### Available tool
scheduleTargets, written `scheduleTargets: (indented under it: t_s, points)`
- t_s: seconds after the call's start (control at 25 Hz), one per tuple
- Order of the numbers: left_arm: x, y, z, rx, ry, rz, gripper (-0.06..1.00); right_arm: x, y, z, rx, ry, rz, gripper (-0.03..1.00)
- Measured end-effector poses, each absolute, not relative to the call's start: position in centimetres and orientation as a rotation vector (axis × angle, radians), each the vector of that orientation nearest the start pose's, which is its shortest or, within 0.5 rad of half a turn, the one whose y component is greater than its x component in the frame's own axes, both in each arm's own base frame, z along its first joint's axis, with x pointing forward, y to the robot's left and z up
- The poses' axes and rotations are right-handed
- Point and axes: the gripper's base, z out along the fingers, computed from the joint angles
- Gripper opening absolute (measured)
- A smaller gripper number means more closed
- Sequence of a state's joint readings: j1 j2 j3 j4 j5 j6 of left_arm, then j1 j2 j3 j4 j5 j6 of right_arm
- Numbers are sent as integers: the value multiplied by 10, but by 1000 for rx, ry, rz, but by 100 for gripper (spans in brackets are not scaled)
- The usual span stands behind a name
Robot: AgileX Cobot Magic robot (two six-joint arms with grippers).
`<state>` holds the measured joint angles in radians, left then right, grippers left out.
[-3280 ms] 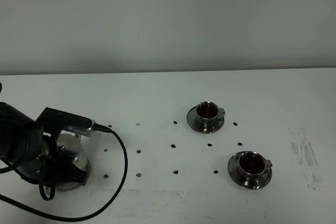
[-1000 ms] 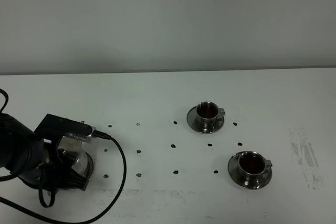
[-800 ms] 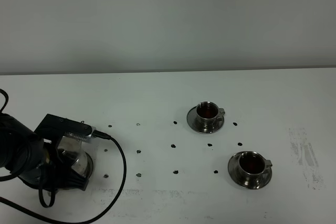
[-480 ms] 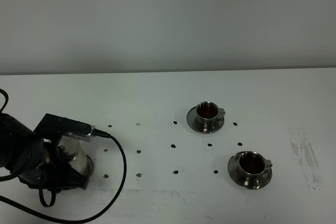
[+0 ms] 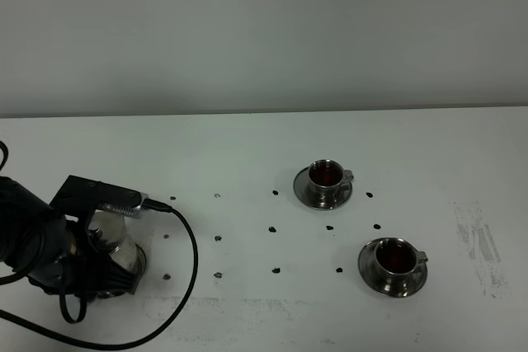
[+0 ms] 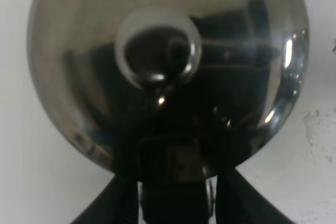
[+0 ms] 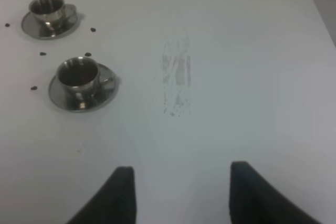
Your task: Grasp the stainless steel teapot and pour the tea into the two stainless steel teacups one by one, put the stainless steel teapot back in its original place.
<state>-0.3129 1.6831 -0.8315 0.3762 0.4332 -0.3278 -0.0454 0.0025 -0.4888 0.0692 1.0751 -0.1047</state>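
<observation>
We are looking at the stainless steel teapot (image 5: 113, 241) sitting upright at the near left of the white counter (image 5: 247, 154), on a round steel saucer (image 5: 137, 260) whose rim is just showing beside the pot's base. In the left wrist view the teapot (image 6: 168, 66) is filling the picture, its domed lid and round knob (image 6: 158, 50) facing the camera. What is inside the pot is hidden by the lid.

The left tool (image 6: 173, 192) is sitting right at the teapot's handle side, its two dark fingers (image 6: 118, 195) spread to either side of the dark handle mount; we cannot tell whether they are gripping it or have let go. In the high view the arm is covering most of the pot, with a black cable (image 5: 186, 245) looping away from it.

Well apart to the right, the far teacup (image 5: 327, 176) is standing on its saucer (image 5: 307, 195) and the near teacup (image 5: 396, 259) on its own saucer (image 5: 370, 279). Both are holding reddish-brown tea (image 5: 397, 260). Small dark marks (image 5: 275, 226) are dotting the counter between the pot and the cups.

The right tool (image 7: 178, 195) is hanging above bare counter, near a faint grey smudge (image 7: 176, 77); it is partly open, holding nothing.
</observation>
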Motion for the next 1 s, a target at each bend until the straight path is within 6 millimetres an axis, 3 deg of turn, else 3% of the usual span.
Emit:
scheduleTargets:
  t_s: [0.32, 0.6, 0.8, 1.0]
  points:
    - [284, -77, 172, 343, 2704, 124, 41, -4, 6, 273, -65, 2069, -9, 43]
    - [270, -70, 205, 287, 2676, 127, 41, -4, 6, 273, -65, 2069, -9, 43]
    - [246, -59, 241, 236, 2648, 157, 41, -4, 6, 273, -65, 2069, -9, 43]
    - [209, -44, 278, 181, 2630, 194, 39, -4, 6, 273, -65, 2069, -9, 43]
